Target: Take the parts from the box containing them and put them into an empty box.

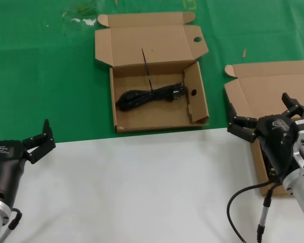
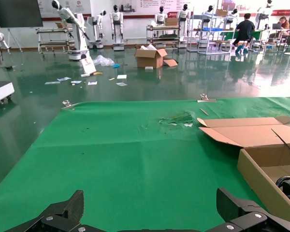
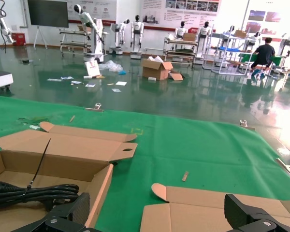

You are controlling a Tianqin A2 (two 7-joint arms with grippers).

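I see one black power cable [image 1: 151, 95], bundled and tied, lying flat in the open holed-flap box [image 1: 122, 123]; on my right, the plain-lid box [image 1: 273, 90] sits open, contents hidden.

Robotics lab hall, humanoid robots [image 2: 117, 21] on stands at twelve o'clock, metal racks [image 3: 183, 48], wall posters [image 3: 179, 6], glossy floor [image 2: 34, 106]

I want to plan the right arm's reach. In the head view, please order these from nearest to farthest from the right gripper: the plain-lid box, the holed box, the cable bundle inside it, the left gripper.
From the right gripper:
1. Plain-lid box, directly under and behind it, at the right edge.
2. Holed box, centre; its right wall faces the gripper.
3. Cable bundle, inside that box, left of the wall.
4. Left gripper, at the far left.
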